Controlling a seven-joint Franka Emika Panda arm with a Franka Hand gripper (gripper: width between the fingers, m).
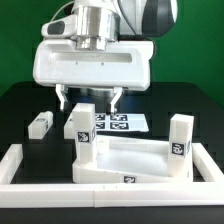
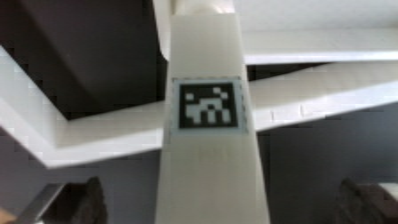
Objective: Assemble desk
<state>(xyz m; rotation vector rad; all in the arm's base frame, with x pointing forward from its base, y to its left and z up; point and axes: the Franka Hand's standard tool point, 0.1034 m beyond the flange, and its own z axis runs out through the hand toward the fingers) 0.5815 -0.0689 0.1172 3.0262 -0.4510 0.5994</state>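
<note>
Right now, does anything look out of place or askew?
Nothing looks damaged. One leg lies on its side at the exterior view's left, apart from the tabletop and not yet mounted.

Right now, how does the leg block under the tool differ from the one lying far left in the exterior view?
The leg block under the tool stands upright; the far-left leg block lies on its side. The first is on the tabletop panel; the second lies apart. Both are white with marker tags.

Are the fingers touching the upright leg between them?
Apart. The wrist view shows the leg centred, with clear gaps to the fingers on either side.
</note>
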